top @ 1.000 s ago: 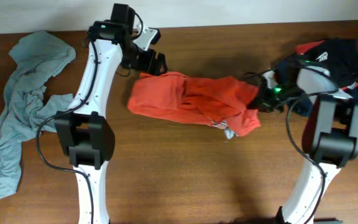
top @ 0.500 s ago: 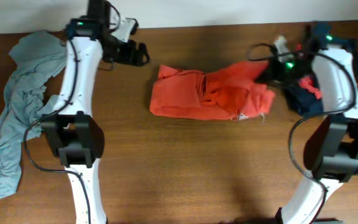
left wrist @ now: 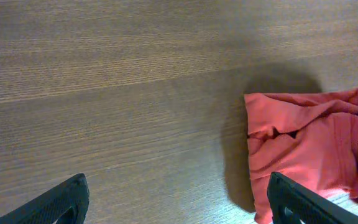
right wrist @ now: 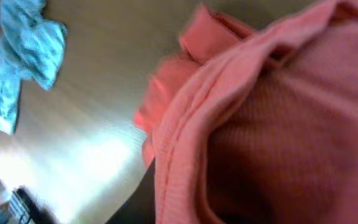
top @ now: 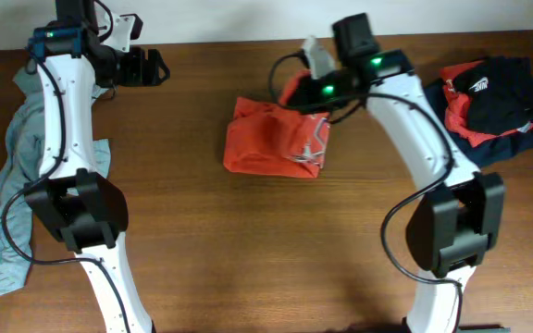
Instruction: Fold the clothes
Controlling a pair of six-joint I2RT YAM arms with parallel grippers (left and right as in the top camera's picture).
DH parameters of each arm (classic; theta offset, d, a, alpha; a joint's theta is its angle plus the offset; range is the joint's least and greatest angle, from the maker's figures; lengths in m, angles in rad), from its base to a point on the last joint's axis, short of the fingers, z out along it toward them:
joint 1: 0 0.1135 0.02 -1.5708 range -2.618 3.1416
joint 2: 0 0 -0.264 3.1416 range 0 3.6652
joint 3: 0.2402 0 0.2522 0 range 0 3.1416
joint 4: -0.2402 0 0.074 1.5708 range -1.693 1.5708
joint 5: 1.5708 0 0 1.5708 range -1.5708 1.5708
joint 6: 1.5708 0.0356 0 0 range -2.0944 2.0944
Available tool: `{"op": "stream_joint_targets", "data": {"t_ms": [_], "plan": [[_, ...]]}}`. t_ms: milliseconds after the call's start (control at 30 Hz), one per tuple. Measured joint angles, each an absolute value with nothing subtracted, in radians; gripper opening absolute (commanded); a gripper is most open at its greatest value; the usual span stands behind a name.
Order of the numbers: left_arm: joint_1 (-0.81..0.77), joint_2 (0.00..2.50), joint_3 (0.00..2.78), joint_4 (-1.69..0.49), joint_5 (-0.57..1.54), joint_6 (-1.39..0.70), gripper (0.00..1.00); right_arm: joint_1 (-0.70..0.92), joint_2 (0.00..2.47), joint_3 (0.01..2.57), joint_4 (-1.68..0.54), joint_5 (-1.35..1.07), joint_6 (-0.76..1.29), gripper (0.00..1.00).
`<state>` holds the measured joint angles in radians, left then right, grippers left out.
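Carried leftward since a second ago, the right gripper [top: 292, 92], shut on an edge of the orange-red T-shirt [top: 262, 153] at the centre of the table [top: 248, 250], appears mid-fold and next must lay it flat and let go; the left gripper [top: 149, 67] stands wide, empty, well apart; the right fingers are hidden under cloth.

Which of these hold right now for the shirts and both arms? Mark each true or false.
1. The left fingers stand open over the table, holding nothing. True.
2. The orange-red T-shirt lies spread out flat. False: it is bunched into a compact heap.
3. The right fingers are shut on the orange-red T-shirt. True.
4. The pale grey-blue shirt lies on the navy and red pile. False: the shirt is at the table's left edge, the pile at the far right, well apart.
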<state>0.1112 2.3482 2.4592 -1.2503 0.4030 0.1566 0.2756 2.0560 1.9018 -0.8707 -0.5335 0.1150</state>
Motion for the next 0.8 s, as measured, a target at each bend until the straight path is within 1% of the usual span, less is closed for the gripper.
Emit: {"op": "stream_joint_targets", "data": {"t_ms": [167, 200, 233, 267, 300, 333, 367, 400, 433, 533, 800], "plan": [[0.108, 2.348, 2.459, -1.25, 0.403, 0.157, 0.91, 0.357, 2.056, 1.902, -0.758, -0.505, 0.154, 0.05], [0.107, 2.348, 2.459, -1.25, 0.403, 0.156, 0.91, 0.371, 2.056, 1.902, -0.748, -0.495, 0.158, 0.06], [0.107, 2.348, 2.459, -1.25, 0.403, 0.157, 0.91, 0.383, 2.056, 1.902, -0.741, -0.488, 0.161, 0.11], [0.107, 2.348, 2.459, -1.25, 0.403, 0.157, 0.91, 0.393, 2.056, 1.902, -0.735, -0.482, 0.166, 0.26], [0.107, 2.348, 2.459, -1.25, 0.403, 0.157, 0.91, 0.406, 2.058, 1.902, -0.727, -0.477, 0.171, 0.52], [0.107, 2.348, 2.459, -1.25, 0.403, 0.157, 0.91, 0.414, 2.061, 1.902, -0.724, -0.475, 0.176, 0.72], [0.107, 2.348, 2.459, -1.25, 0.403, 0.157, 0.91, 0.424, 2.065, 1.902, -0.719, -0.474, 0.174, 0.85], [0.107, 2.348, 2.459, -1.25, 0.403, 0.157, 0.91, 0.432, 2.07, 1.902, -0.715, -0.473, 0.176, 0.9], [0.107, 2.348, 2.459, -1.249, 0.403, 0.157, 0.91, 0.443, 2.08, 1.902, -0.71, -0.472, 0.176, 0.93], [0.107, 2.348, 2.459, -1.243, 0.403, 0.157, 0.91, 0.471, 2.111, 1.902, -0.701, -0.475, 0.174, 0.95], [0.108, 2.348, 2.459, -1.23, 0.403, 0.157, 0.91, 0.536, 2.148, 1.902, -0.671, -0.483, 0.171, 0.95]]}}
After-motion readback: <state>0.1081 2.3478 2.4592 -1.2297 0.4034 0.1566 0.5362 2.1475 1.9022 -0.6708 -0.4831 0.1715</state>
